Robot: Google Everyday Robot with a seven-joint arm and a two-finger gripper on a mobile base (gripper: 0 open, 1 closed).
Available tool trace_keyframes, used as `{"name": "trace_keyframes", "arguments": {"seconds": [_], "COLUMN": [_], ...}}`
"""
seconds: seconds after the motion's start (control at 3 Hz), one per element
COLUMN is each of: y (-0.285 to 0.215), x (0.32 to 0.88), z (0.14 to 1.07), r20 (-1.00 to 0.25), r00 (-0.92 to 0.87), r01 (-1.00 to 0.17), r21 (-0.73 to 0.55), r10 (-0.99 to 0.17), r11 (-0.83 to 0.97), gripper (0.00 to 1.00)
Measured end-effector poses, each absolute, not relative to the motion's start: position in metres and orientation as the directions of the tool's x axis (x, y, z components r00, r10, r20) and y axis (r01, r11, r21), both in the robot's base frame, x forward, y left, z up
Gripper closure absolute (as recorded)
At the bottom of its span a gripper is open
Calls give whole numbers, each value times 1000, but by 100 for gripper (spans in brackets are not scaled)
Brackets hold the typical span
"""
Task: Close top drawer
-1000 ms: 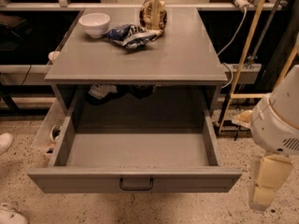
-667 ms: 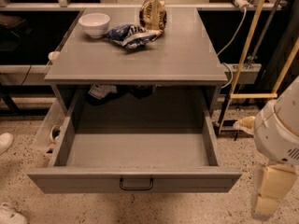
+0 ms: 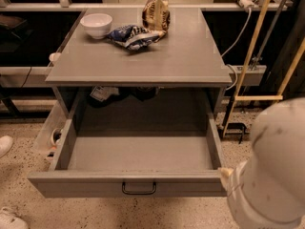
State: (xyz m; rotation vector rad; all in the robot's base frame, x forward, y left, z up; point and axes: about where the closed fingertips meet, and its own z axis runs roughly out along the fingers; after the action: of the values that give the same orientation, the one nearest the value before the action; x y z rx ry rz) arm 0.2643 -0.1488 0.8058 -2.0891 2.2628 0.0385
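The top drawer of the grey cabinet is pulled far out toward me and its inside is bare except for some dark items at the back. Its plain grey front panel faces me low in the view, with a small black bar handle at its centre. My arm's white housing fills the bottom right corner. My gripper shows only as a small cream part next to the drawer's right front corner. The rest of it is hidden behind the arm.
On the cabinet top stand a white bowl, a blue snack bag and a brown bag. Wooden poles and cables stand at the right. A clear bin and a white shoe lie at the left.
My arm has moved down and left, closer to the drawer's right front corner, and looms larger. The drawer has not moved.
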Motion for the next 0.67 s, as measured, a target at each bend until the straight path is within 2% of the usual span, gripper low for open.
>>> {"name": "trace_keyframes", "arguments": {"seconds": [0.33,0.67], "y": [-141,-156], "x": [242,238], "z": [758,718], "r20": [25,85], "r00": [-61,-113], "r01": [-995,-966], "r21": [79,225], "r10": [-998,-990], "r11": [63,129], "gripper": [0,0]}}
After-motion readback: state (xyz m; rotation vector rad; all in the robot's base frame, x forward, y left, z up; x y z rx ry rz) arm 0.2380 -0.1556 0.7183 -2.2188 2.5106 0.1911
